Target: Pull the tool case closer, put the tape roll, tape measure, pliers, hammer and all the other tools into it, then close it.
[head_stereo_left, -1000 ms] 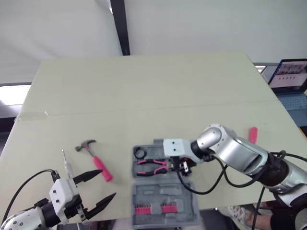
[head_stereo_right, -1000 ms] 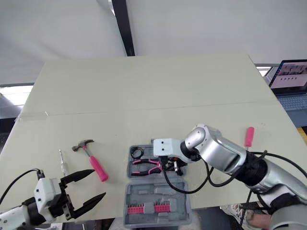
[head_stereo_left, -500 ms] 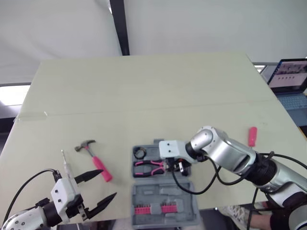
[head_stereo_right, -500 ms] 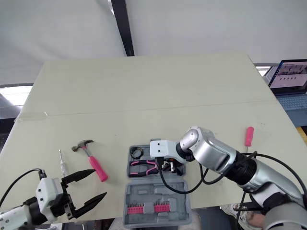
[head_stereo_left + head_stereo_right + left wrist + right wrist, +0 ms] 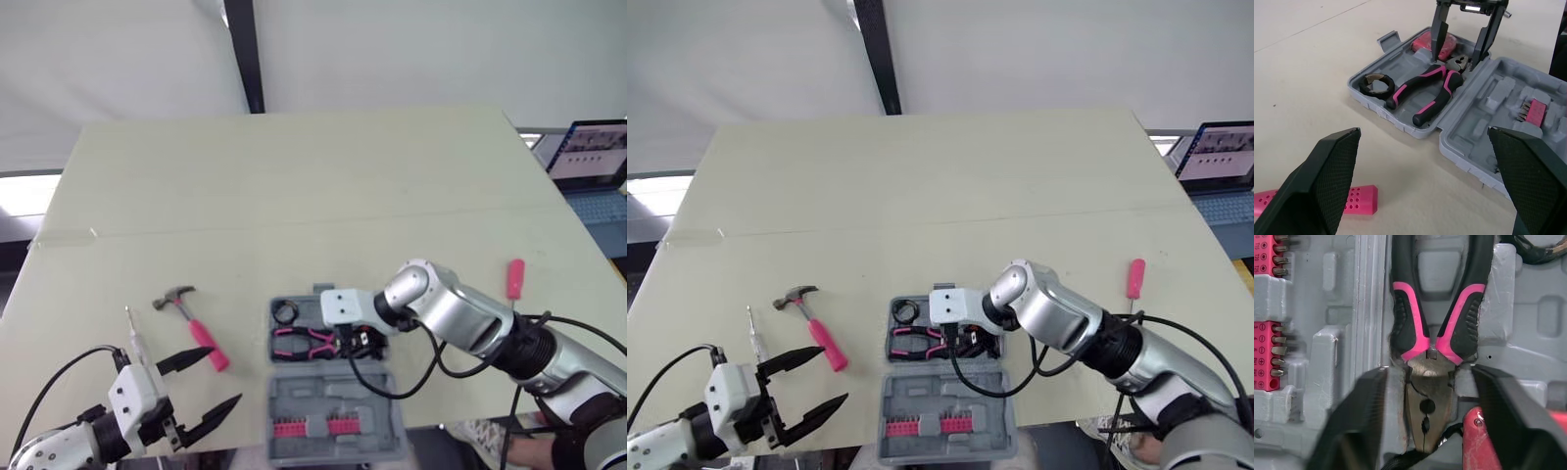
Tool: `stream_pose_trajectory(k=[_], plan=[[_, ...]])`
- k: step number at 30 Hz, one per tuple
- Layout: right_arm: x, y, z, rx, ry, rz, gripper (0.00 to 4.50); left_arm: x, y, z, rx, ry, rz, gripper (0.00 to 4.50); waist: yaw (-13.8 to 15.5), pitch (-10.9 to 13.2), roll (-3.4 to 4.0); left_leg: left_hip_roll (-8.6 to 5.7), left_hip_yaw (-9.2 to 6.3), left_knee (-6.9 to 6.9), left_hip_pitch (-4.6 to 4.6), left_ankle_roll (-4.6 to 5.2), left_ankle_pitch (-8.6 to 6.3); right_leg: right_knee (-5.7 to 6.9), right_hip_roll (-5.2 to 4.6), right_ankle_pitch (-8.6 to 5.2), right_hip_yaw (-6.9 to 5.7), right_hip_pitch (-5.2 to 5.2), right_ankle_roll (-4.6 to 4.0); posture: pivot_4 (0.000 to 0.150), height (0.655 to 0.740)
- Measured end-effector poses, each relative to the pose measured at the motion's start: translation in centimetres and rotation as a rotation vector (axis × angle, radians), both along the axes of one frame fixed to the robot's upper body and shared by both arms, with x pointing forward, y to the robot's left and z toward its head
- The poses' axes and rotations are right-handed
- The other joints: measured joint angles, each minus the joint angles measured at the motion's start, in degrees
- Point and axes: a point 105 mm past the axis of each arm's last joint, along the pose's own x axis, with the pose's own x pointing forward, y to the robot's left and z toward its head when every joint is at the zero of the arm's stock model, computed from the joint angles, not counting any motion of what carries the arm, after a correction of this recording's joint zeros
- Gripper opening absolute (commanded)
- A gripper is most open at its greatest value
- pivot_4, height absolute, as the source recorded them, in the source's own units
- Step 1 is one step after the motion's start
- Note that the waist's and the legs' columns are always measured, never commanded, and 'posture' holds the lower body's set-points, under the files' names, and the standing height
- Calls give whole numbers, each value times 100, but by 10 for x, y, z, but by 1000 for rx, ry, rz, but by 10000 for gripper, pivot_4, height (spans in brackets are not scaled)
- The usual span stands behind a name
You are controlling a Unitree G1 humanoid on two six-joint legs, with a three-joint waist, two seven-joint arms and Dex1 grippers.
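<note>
1. Grey plastic tool case (image 5: 333, 390) lies open and flat at the near edge of the cream table (image 5: 294, 186), just right of centre.
2. Far half:
   - The pliers (image 5: 306, 340), with black-and-pink grips, are seated in their moulded slot, handles toward the robot's left.
   - The black tape roll (image 5: 285, 314) sits in the far-left corner.
   - A red object (image 5: 1422, 44) lies beside the pliers' head; what it is cannot be told.
3. Near half: pink bit holders (image 5: 313, 427) sit in a row, and the other recesses are bare.
4. Outside the case:
   - The hammer (image 5: 196, 328), with a pink handle, lies on the table left of the case and apart from it.
   - A small pale-handled screwdriver (image 5: 135, 338) lies further left.
   - A pink screwdriver (image 5: 514, 277) lies well apart on the right.
   - A laptop (image 5: 593, 157) stands beyond the table's right edge.
5. A black cable (image 5: 392, 387) hangs from the right wrist and loops over the case's hinge line.
6. The right arm reaches in from the right with its elbow bent and its wrist over the far half. The right gripper (image 5: 1454, 59) points down into the case.
7. The right gripper's fingers (image 5: 1361, 426) are narrowly parted and straddle the pliers' head, with a thin strip of grey tray on each side. It grips nothing.
8. The left gripper (image 5: 220, 377) hovers low at the table's near-left edge. It is spread wide and empty, facing the case, with the hammer's handle just ahead of it.
</note>
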Motion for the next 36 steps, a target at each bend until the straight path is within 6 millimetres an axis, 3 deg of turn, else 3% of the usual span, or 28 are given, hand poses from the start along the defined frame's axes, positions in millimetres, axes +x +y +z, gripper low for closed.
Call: stream_pose_trajectory(k=[1, 8, 12, 15, 17, 26, 36], plan=[[0, 0, 0, 0, 1, 0, 44843, 0, -1, 0, -1, 0, -2, 45000, 0, 0, 0, 0, 0, 0, 0, 0, 0, 0, 0, 0, 0, 0, 0, 1500, 7400], [-2, 2, 8, 115, 48, -51, 44843, 2, -4, 0, -2, -5, -16, 45000, 3, 0, -1, 0, 0, 0, 0, 0, 0, 1, 0, 0, -1, 0, 0, 1500, 7400], [0, 11, 19, 331, 59, -104, 32137, 6, -5, 2, 2, -26, -23, 45000, 9, -2, -4, 0, 0, -1, 0, 0, 0, 2, 0, 0, -3, 1, 0, 1500, 7400], [-5, 19, 23, 558, 108, -147, 15436, 7, -8, 1, 0, -24, -31, 45000, 8, -3, -5, 0, 1, -3, 0, 0, 0, 2, 0, 0, -5, 1, 0, 1500, 7400], [-8, 17, 21, 607, 129, -158, 6300, 7, -9, 2, 0, -26, -34, 45000, 6, -3, -5, 0, 2, -1, 1, 0, 0, 3, 0, 0, -4, 1, 0, 1500, 7400], [0, 1, -4, 596, 113, -207, 6300, 9, -9, 3, 4, -36, -39, 45000, 4, -3, -5, 0, 2, -2, 4, 0, 0, 2, 0, 0, -5, 3, 0, 1500, 7400], [7, -2, -25, 588, 115, -251, 6300, 9, -8, 2, 19, -22, -46, 45000, 5, -3, -5, 0, 2, -2, 5, 0, 0, 3, 0, 0, -5, 3, 0, 1500, 7400]])
